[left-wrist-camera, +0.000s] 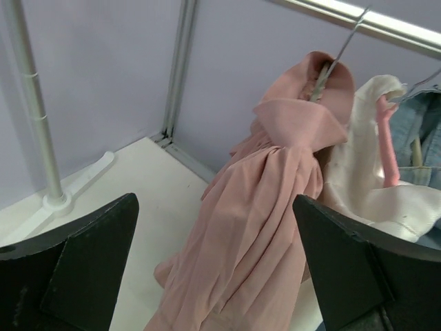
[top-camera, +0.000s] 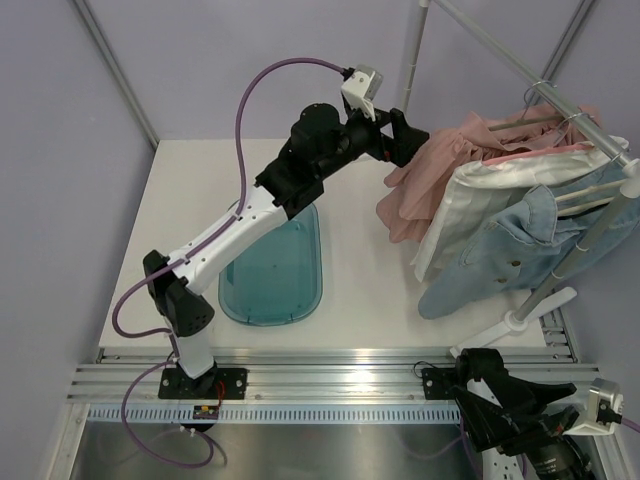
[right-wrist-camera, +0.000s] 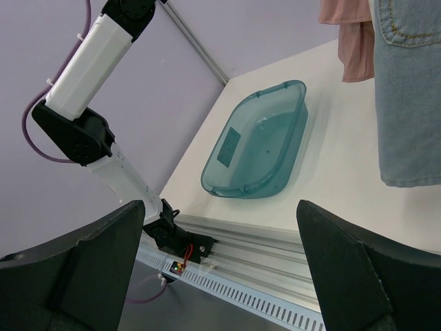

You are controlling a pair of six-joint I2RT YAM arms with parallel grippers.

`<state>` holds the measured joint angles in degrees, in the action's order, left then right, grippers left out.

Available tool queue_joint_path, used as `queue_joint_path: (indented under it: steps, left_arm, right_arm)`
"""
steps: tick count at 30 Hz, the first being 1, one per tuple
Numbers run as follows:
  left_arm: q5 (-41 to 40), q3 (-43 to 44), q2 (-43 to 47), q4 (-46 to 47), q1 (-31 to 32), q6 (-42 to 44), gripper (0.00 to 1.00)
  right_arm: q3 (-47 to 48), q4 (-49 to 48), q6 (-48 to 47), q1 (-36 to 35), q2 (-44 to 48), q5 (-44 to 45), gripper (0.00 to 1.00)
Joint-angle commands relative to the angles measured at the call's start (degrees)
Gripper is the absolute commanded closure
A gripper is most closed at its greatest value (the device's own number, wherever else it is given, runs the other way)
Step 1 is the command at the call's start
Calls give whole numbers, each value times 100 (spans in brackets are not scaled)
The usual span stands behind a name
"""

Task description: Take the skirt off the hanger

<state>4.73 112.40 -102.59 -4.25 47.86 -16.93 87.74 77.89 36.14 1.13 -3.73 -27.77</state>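
The pink skirt [top-camera: 425,175] hangs on a wire hanger [left-wrist-camera: 337,55] partway along the rail [top-camera: 585,120], far right, beside 1 white garment [top-camera: 480,200] and 1 denim jacket [top-camera: 510,250]. The left gripper [top-camera: 410,140] hovers just beside the skirt, jaws wide apart. The right gripper [right-wrist-camera: 219,207], at the near edge, is likewise spread. The teal tub [top-camera: 275,270] lies near-left on the table [top-camera: 360,280], the tabletop showing through its floor.

Teal bin [top-camera: 272,270] on table [top-camera: 365,280]; white top [top-camera: 470,200], denim jkt [top-camera: 510,250] prob. on rack [top-camera: 527,314].
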Motion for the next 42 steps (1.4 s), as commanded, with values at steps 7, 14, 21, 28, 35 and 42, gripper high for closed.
queue_joint_path:
  steps: [7,14,21,28,35,42]
  left_arm:
    - [1503,248,-323,1163,13,208,1]
    - [1653,660,-780,1005,5,137,1]
    - [1742,1275,-1325,1120,48,-223,2]
    - [1759,1671,-1721,1225,110,-373,12]
    - [1706,1627,-1800,1146,145,-381,13]
    - [1706,1715,-1835,1190,180,-408,39]
  right_arm:
    - [182,1598,77,19,-365,-115,1]
    - [331,1598,60,19,-401,-185,1]
    - [419,1598,16,19,-497,-203,1]
    - [498,1598,16,19,-533,-220,1]
    - [507,1598,25,19,-533,-202,1]
    - [472,1589,25,19,-506,-194,1]
